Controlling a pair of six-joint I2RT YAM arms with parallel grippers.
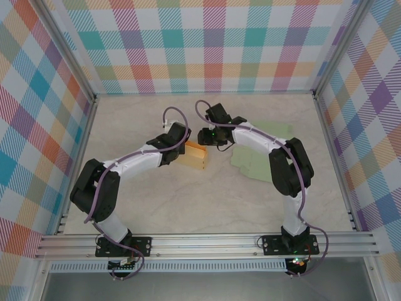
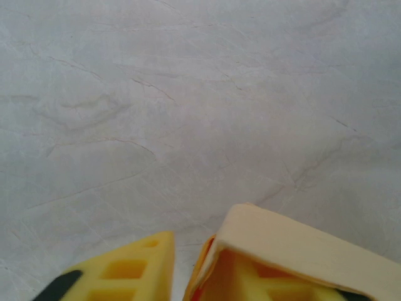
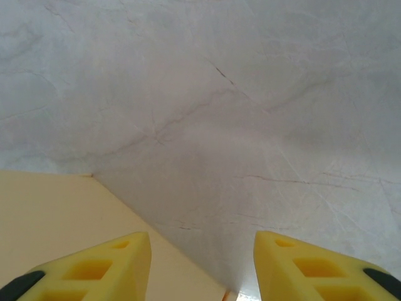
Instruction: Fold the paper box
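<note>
The paper box (image 1: 197, 155), yellow-orange with cream faces, sits on the marble table near the middle. My left gripper (image 1: 182, 149) is at its left end. In the left wrist view a cream wall of the paper box (image 2: 301, 244) lies draped over the right finger, while the left finger (image 2: 125, 269) stands a small gap away from it, so the left gripper (image 2: 188, 263) is open. My right gripper (image 1: 205, 138) hovers at the box's far right corner. It is open (image 3: 202, 251), with a cream panel of the box (image 3: 50, 213) under its left finger and nothing between the fingers.
Pale green flat paper sheets (image 1: 257, 160) lie on the table to the right, partly under the right arm. Plaid walls and a metal frame (image 1: 207, 241) close in the workspace. Bare marble table (image 1: 188, 200) lies in front of the box.
</note>
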